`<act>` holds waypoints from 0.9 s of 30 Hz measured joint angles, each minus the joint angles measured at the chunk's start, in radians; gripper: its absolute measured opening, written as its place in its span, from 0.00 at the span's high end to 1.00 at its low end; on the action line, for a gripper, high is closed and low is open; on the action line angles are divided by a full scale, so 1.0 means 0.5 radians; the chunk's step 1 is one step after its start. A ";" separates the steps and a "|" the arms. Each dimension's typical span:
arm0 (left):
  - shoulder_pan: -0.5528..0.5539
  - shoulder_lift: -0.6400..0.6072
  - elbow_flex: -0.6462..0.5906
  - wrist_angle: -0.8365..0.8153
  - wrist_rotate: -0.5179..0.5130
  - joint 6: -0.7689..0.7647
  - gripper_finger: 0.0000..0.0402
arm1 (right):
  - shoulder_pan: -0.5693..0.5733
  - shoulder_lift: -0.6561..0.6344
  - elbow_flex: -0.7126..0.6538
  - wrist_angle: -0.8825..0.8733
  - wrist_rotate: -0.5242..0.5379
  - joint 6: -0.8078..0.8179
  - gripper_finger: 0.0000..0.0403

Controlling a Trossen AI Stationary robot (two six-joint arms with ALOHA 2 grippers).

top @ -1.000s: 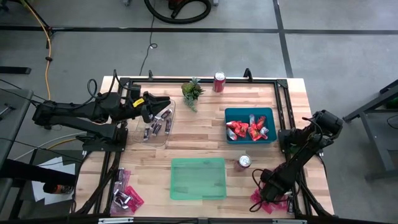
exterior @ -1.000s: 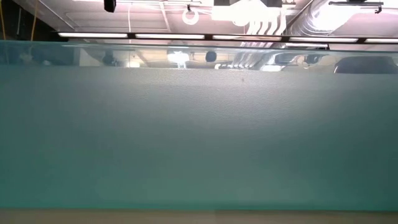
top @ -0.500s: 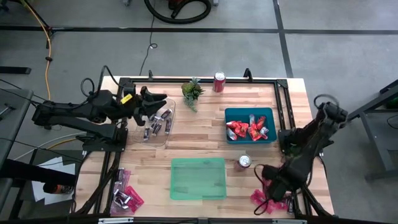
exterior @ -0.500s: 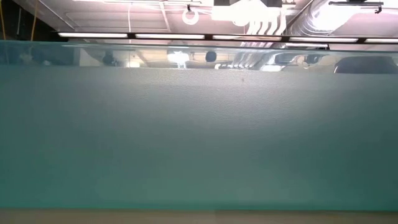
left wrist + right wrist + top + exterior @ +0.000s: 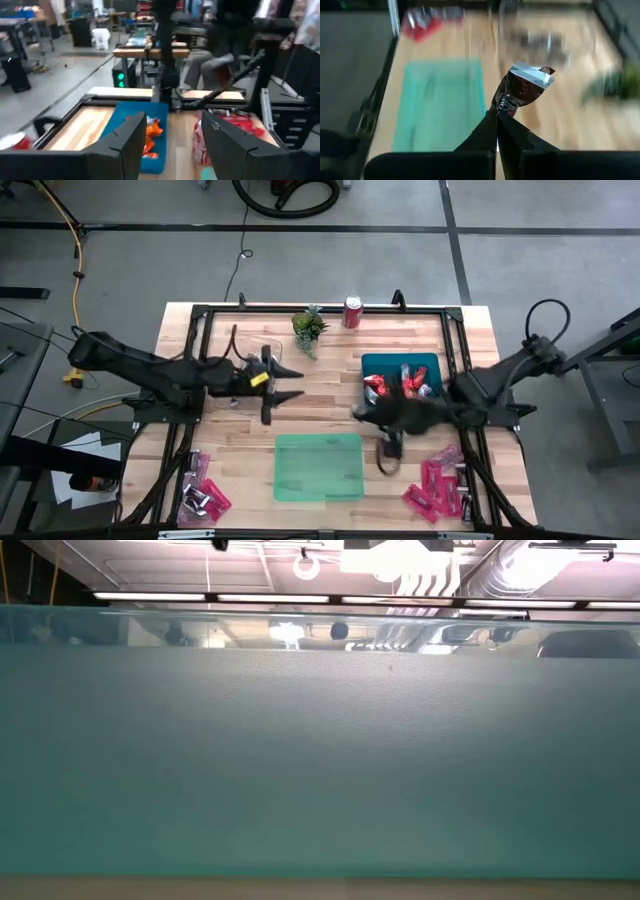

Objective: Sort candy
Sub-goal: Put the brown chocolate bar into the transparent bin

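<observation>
No text, label, brand or number can be read anywhere in these views. The red soda can and the candy wrappers show colour only, their print too small to make out.

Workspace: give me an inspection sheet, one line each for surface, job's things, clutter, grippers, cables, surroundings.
Surface: wooden table with a black frame along its edges.
Job's things: red candy in the blue tray; green tray holds nothing; pink packets at the near right corner, more candy at the near left.
Clutter: soda can and plant at the far edge.
Grippers: left gripper open, holding nothing, above the table left of centre; right gripper shut on a brown-and-silver bar, in mid-air.
Cables: yellow cable on the floor at left.
Surroundings: grey floor; the low view is blocked by a teal wall.
</observation>
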 joint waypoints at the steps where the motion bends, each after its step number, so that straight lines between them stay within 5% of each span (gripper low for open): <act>1: -0.024 0.034 0.000 0.078 0.001 0.019 0.56 | -0.061 0.016 0.000 0.124 -0.035 -0.137 1.00; 11: -0.172 0.197 0.004 0.493 0.159 0.028 0.56 | -0.391 0.219 0.002 0.934 -0.635 -0.995 1.00; 27: -0.174 0.214 0.034 0.476 0.307 0.072 0.56 | -0.467 0.289 0.004 1.013 -0.713 -1.175 1.00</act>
